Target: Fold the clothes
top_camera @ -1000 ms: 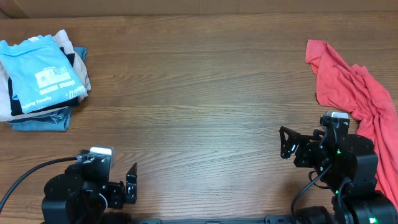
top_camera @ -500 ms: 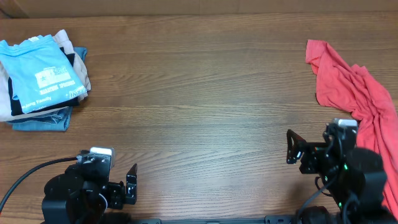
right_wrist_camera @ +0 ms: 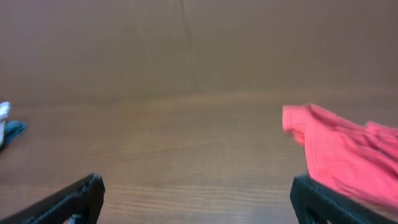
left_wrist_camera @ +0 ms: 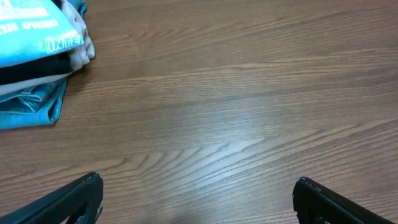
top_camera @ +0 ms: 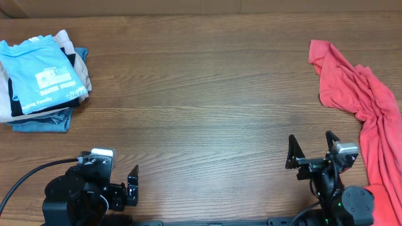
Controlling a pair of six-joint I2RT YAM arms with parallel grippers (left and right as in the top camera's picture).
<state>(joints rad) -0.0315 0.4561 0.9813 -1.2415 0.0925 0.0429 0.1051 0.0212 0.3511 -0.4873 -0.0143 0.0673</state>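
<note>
A folded sky-blue T-shirt (top_camera: 43, 75) with white lettering lies on top of a pile at the table's far left; its corner (left_wrist_camera: 31, 28) shows in the left wrist view. A loose coral-red garment (top_camera: 358, 94) sprawls along the right edge and also shows in the right wrist view (right_wrist_camera: 342, 155). My left gripper (top_camera: 132, 186) rests near the front left, open and empty over bare wood (left_wrist_camera: 198, 186). At the front right, my right gripper (top_camera: 311, 149) stands open and empty (right_wrist_camera: 198, 183), with the red garment just beside its right finger.
Under the blue shirt lie folded black, beige and denim-blue pieces (top_camera: 41, 120), seen too in the left wrist view (left_wrist_camera: 31, 102). A brown wall (right_wrist_camera: 186, 43) runs behind the wooden table (top_camera: 201, 113).
My right arm has swung its gripper from pointing left to pointing across the table. The left arm has not moved.
</note>
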